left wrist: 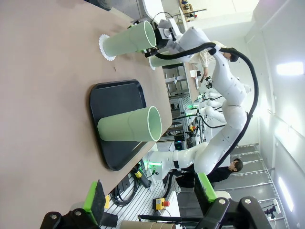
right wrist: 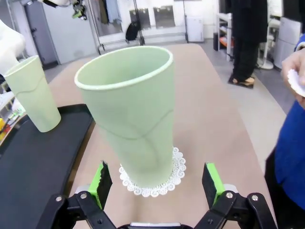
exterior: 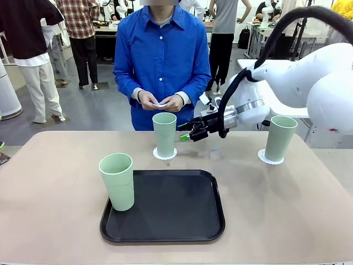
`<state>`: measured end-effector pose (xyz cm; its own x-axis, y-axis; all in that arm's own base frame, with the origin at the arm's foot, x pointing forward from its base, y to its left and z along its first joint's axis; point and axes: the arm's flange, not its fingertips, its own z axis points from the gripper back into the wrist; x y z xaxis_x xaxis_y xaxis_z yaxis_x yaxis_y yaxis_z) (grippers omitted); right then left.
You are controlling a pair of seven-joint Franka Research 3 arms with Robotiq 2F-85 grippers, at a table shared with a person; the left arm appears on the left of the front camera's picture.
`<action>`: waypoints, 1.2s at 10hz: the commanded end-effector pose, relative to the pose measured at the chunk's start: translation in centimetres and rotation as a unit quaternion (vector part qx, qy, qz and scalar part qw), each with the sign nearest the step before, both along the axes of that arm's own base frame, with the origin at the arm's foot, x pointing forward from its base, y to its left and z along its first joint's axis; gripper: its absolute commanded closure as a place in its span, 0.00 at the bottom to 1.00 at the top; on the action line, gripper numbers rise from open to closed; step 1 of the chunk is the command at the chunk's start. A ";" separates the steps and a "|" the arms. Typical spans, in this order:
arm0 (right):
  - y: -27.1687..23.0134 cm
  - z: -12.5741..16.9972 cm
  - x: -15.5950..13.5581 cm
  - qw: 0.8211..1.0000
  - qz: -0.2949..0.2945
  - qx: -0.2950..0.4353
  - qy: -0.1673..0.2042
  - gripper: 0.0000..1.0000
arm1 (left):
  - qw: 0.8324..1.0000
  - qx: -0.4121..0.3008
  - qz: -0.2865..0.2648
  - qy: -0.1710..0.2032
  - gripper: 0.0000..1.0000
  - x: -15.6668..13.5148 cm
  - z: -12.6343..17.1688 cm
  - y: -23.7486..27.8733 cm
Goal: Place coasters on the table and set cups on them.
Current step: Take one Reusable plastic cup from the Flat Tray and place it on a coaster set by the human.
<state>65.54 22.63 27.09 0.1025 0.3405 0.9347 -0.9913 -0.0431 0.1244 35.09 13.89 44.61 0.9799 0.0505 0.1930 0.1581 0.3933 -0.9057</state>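
The right tool [exterior: 185, 136] hangs released just beside the middle cup [exterior: 164, 134], which stands on its lace coaster [exterior: 165, 154] on the bench [exterior: 55, 165], while the third cup [exterior: 117, 181] waits on the tray [exterior: 187, 221], probably for the spare coaster [exterior: 160, 104] in the person's hands [exterior: 172, 102].

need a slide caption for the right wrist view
Open right tool faces a mint-green cup standing on a lacy white coaster; a second cup stands on the black tray.

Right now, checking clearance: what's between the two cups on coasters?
Front view: the open right tool beside the middle cup, then bare table to the right-hand cup.
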 end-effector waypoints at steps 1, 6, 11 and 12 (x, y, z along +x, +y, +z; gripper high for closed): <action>-0.8 4.4 -3.1 0.997 -0.023 -0.077 0.003 0.00 | 1.000 -0.006 -0.001 -0.005 0.00 -0.2 0.1 0.0; -0.7 17.0 -10.5 0.938 -0.245 -0.237 0.070 0.00 | 1.000 -0.006 -0.001 -0.005 0.00 -0.2 0.1 0.0; 4.1 22.3 -20.5 0.861 -0.295 -0.396 0.119 0.00 | 1.000 -0.006 -0.001 -0.005 0.00 -0.2 0.1 0.0; 5.0 23.7 -21.6 0.857 -0.290 -0.410 0.117 0.00 | 1.000 -0.006 -0.001 -0.005 0.00 -0.2 0.1 0.0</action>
<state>44.06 25.67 47.62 0.6294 0.6862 0.3647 -0.7459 0.6651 0.0358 35.10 13.88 44.62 0.9799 0.0500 0.1929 0.1583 0.3934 -0.9057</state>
